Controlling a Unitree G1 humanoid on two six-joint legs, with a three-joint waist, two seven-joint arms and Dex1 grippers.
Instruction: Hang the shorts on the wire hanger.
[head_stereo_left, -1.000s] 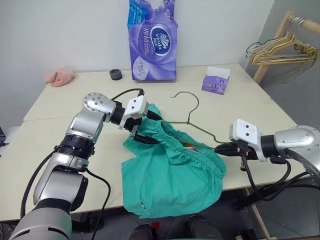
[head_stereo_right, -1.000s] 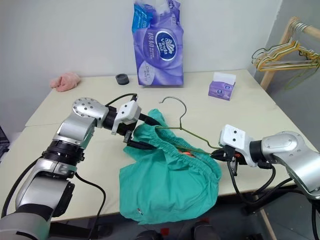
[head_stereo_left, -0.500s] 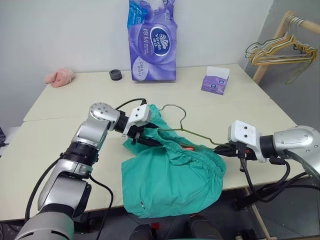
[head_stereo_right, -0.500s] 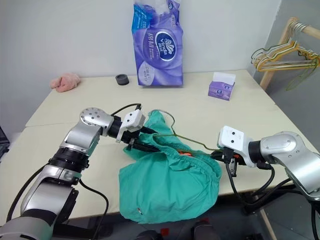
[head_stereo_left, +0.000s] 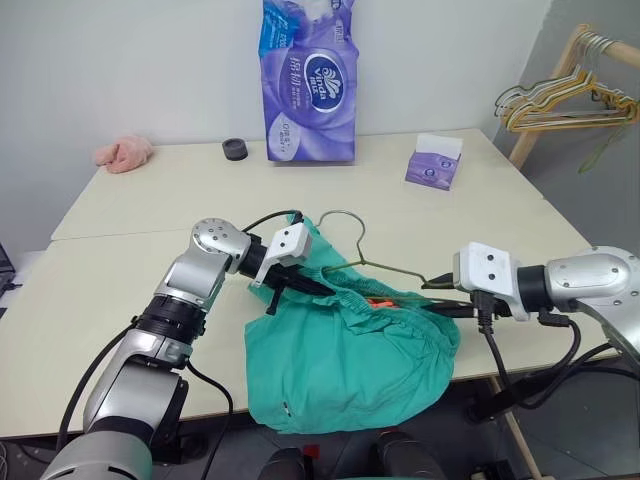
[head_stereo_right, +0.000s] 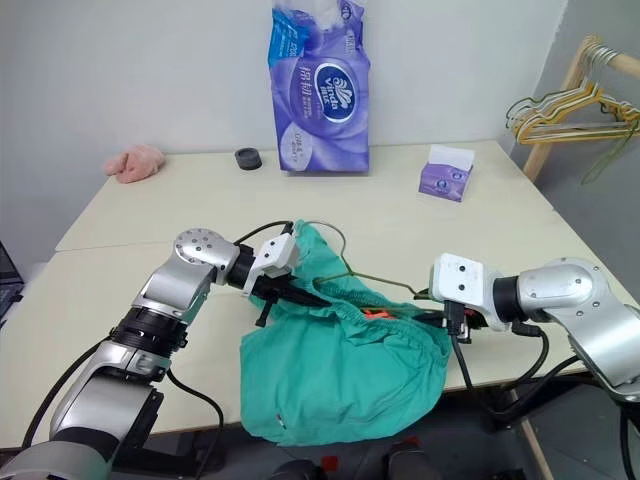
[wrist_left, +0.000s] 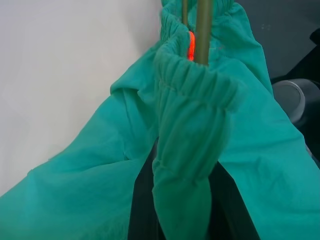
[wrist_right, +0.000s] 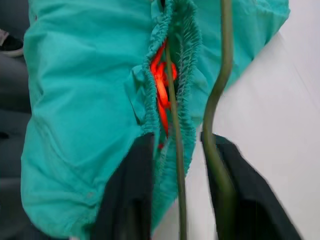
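1. Head views: the left gripper (head_stereo_left: 300, 285) was clamped on the gathered waistband of the shorts (head_stereo_left: 345, 370), which lay bunched between the two hands and spilled over the near edge of the table (head_stereo_left: 120, 250). The hanger (head_stereo_left: 385, 266) ran from its hook (head_stereo_left: 340, 222), just beyond the left gripper, across to the right gripper (head_stereo_left: 448, 300), its lower wire inside the waistband.
2. Left wrist view: the black fingers (wrist_left: 142, 200) were pinched shut on a fold of waistband (wrist_left: 192, 145); two hanger wires (wrist_left: 202, 30) entered the cloth just ahead of them.
3. Right wrist view: the right fingers (wrist_right: 125, 200) stood partly apart, with both hanger wires (wrist_right: 220, 100) passing between them and the waistband opening just beyond.
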